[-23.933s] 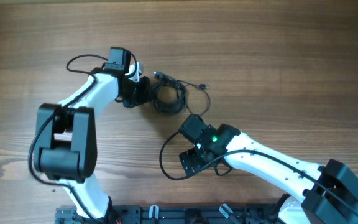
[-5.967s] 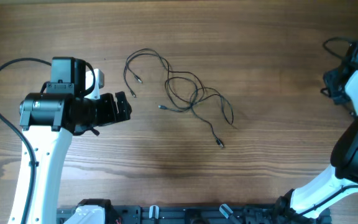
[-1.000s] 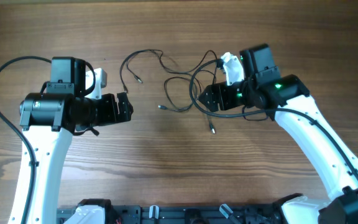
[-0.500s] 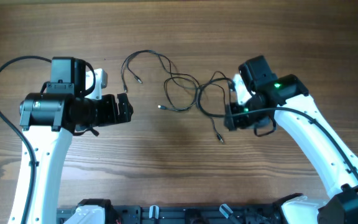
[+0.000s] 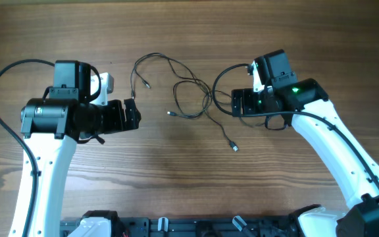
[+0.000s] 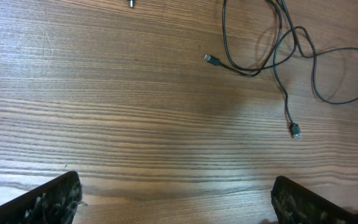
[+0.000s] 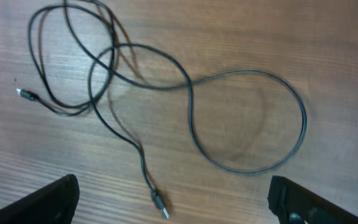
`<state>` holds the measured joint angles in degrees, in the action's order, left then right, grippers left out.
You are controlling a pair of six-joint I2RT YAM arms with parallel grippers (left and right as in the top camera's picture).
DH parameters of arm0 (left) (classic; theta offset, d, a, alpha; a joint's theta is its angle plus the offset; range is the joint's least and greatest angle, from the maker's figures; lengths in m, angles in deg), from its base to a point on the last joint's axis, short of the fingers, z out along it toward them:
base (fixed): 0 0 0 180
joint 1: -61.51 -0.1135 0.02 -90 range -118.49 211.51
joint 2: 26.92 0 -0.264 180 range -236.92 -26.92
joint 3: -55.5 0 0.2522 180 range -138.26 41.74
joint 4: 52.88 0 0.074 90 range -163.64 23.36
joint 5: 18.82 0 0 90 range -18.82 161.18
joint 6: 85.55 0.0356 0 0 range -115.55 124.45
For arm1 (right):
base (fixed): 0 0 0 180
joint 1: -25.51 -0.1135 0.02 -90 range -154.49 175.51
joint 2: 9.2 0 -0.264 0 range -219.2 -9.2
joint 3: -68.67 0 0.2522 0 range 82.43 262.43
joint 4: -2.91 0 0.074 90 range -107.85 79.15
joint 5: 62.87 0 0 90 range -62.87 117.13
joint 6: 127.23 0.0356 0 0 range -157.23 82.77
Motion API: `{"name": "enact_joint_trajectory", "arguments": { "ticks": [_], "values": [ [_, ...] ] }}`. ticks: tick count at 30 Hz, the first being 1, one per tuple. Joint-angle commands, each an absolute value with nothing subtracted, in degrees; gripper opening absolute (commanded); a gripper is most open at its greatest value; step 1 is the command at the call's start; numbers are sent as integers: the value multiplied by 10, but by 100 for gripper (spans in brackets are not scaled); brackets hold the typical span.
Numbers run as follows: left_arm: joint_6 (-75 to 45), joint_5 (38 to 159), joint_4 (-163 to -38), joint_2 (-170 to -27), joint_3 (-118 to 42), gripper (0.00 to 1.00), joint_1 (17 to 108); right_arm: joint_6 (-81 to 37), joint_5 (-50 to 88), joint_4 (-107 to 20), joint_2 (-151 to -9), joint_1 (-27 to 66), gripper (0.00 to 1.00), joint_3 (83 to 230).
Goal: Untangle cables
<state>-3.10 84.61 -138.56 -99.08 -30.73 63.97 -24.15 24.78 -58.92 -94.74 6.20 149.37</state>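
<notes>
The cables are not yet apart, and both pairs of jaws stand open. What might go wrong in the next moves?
1. The cables cross each other in several places; pulling one strand may tighten these crossings instead of freeing them.
2. The wide loop lies flat on the table near the open right jaws; a thin wire may slip out of a grip.
3. The free plug might catch in a loop when dragged.

Showed a brown wooden worktop [image 5: 189, 191], grain running lengthwise from left edge to right edge, with paler and darker streaks. Carried a black rail [image 5: 196, 226] with small clips along the middle of the near edge
</notes>
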Motion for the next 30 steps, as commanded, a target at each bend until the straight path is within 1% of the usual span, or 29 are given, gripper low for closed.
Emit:
{"name": "enact_joint_trajectory", "arguments": {
  "ticks": [1,3,4,5,6,8,10,16,23,24,25,26,28,30],
  "values": [
    [-19,853,-1385,-987,-305,100,636,-210,355,-585,-971,62,94,1495],
    [-20,853,-1385,-987,-305,100,636,-143,359,-601,-995,62,89,1495],
    [-19,853,-1385,-987,-305,100,636,-86,361,-616,-1008,62,88,1494],
    [-19,853,-1385,-987,-305,100,636,-17,361,-627,-1018,62,90,1494],
    [-20,853,-1385,-987,-305,100,636,83,359,-630,-1030,62,100,1494],
    [-19,853,-1387,-987,-305,100,636,217,356,-637,-1044,62,100,1494],
    [-20,853,-1388,-987,-305,100,636,279,357,-641,-1058,62,100,1494],
    [-20,853,-1388,-987,-305,100,636,356,357,-637,-1120,62,100,1494],
    [-20,853,-1387,-987,-305,100,636,317,366,-573,-1159,62,100,1487],
    [-19,853,-1388,-987,-305,100,636,317,366,-560,-1160,62,85,1479],
    [-20,853,-1388,-987,-305,100,636,318,366,-550,-1160,62,75,1471],
    [-20,853,-1387,-987,-305,100,636,317,366,-537,-1160,62,73,1461],
    [-20,853,-1387,-987,-305,100,636,318,380,-525,-1160,62,72,1442],
    [-20,853,-1387,-987,-305,100,636,318,387,-516,-1160,62,78,1431]
  ]
}}
